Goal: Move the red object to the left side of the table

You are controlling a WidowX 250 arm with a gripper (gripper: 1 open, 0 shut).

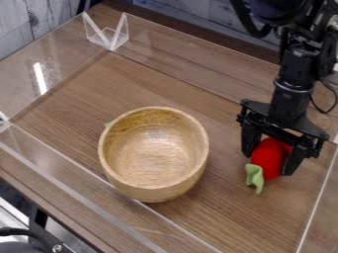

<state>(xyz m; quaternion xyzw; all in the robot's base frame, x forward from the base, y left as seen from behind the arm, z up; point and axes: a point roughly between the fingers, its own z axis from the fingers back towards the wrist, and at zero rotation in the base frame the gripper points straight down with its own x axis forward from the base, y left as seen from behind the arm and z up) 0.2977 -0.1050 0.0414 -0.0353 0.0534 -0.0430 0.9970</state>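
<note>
1 soft oval red object (271, 155) (green stem) between hand (280, 153) fingers.

clear acrylic walls (53, 69) with pale glare — grey wooden planks beyond the far edge

Pincer (279, 150) pts straight down, jaws wide apart w/ red toy (270, 156) between them, right of bowl (156, 152). Toy's green stem (254, 176) sticks out toward bowl side. Bowl upright on table (158, 84), apart from toy.
</note>
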